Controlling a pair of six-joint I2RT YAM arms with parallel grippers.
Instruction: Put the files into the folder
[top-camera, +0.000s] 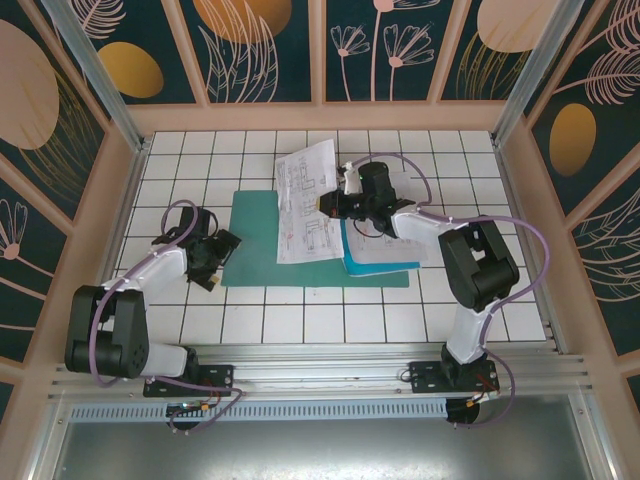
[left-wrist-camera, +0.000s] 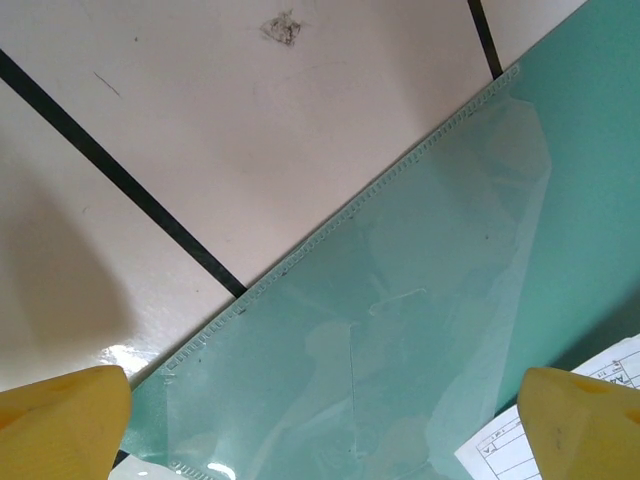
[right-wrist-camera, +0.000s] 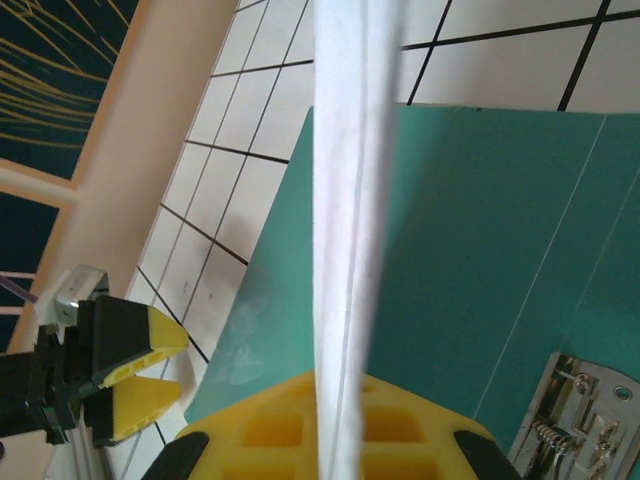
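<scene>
A white tiled table (top-camera: 300, 320) with black grid lines sits inside a wooden frame backed by dark panels painted with plant shapes. On it, a little left of the middle, lies the folder (top-camera: 255, 250), a thin, flat, dark teal-green card cover. The files (top-camera: 305, 190), a few thin white paper sheets printed with grey text and line drawings, slant over the folder's middle, and their far end reaches past its far edge onto the tiles. The right gripper (top-camera: 332, 203) is clamped on the right edge of these sheets; from its wrist camera the paper runs edge-on up from between the yellow fingers (right-wrist-camera: 260, 430), raised above the teal card, with a metal spring clip (right-wrist-camera: 570, 425) on the folder close by. The left gripper (top-camera: 218, 252) hangs at the folder's left edge, jaws spread wide with nothing between them, above what looks like a clear plastic sleeve (left-wrist-camera: 420, 300) on the card. A bright cyan sheet (top-camera: 375, 262) lies at the folder's right side. The step in hand looks like bringing the files over the folder. The next move probably calls for squaring the sheets to the card, lowering them flat within its outline and letting go, with the left gripper free to steady the folder; the thin paper may sag or slide
</scene>
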